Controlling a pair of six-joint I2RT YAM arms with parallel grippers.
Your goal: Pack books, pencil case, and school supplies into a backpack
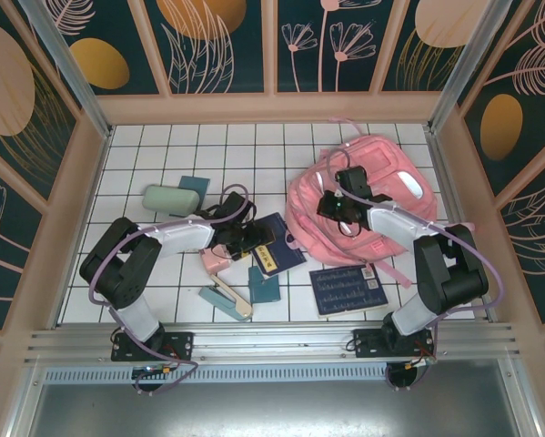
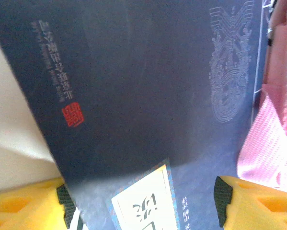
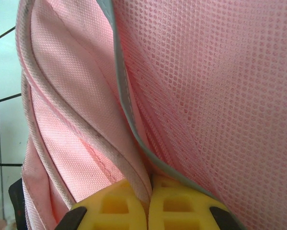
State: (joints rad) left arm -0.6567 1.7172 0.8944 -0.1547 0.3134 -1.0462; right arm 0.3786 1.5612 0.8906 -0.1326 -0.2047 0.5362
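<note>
The left gripper (image 2: pixel 145 201) hangs wide over the navy book (image 2: pixel 133 96) in the middle. The right gripper (image 3: pixel 148 194) pinches the pink backpack (image 3: pixel 220 96) at its edge, just right of the middle. The thin cloth could slip out and close the bag.

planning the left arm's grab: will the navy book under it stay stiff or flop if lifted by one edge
Likely floppy: the navy book looks thin with a soft cover, so it may sag from an edge grip. Its smooth cover could slide between the left gripper's open fingers. Being thin, it is probably light.
</note>
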